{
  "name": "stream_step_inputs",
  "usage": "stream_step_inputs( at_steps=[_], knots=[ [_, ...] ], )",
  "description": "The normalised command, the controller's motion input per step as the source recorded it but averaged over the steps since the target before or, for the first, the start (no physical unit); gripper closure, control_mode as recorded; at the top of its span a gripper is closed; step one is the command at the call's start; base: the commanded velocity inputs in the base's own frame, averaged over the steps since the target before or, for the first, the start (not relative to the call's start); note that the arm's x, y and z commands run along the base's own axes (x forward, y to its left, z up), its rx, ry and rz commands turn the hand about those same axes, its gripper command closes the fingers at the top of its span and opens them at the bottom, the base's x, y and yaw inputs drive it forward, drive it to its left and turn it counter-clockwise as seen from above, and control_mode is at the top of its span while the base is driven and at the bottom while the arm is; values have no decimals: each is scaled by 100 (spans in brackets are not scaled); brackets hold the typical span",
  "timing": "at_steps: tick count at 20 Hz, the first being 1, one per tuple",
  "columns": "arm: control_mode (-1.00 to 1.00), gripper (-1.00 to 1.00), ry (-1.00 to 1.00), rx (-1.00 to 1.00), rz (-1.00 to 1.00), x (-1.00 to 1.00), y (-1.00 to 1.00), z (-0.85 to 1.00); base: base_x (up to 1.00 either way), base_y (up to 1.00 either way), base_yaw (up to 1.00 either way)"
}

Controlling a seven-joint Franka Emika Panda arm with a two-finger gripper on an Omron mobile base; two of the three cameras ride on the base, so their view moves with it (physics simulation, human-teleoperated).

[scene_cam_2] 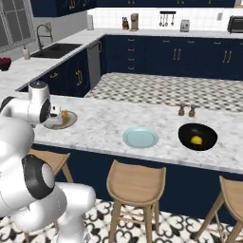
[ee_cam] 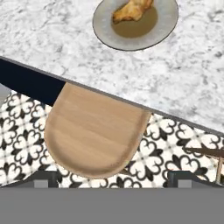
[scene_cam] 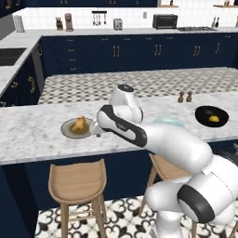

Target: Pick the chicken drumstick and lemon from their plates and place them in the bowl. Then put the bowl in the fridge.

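A grey plate (scene_cam: pixel 74 128), a light blue plate (scene_cam_2: pixel 140 137), a black bowl (scene_cam_2: pixel 198 135) and two shakers (scene_cam_2: pixel 186 110) are borne by the marble counter (scene_cam_2: pixel 109 118).

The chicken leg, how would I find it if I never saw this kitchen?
Look at the long marble counter with wooden stools under it. At its left end sits a grey plate, and on its brownish middle lies the chicken drumstick. It is golden-brown and tapered, unlike the round yellow lemon in the black bowl.

Drumstick (ee_cam: pixel 132 10): golden-brown, lying on grey plate (ee_cam: pixel 168 22), apparently off-centre. Lemon (scene_cam_2: pixel 196 140): yellow, inside black bowl (scene_cam_2: pixel 209 134). Blue plate (scene_cam_2: pixel 140 137): bare, beside bowl.
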Motion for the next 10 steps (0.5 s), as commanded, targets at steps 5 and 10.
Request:
stream_step_inputs(
  at_steps=[5,10],
  knots=[
    [100,-100,0,0,0,0,0,0,-76,77,-9],
    [100,-100,0,0,0,0,0,0,78,7,-14]
  ],
)
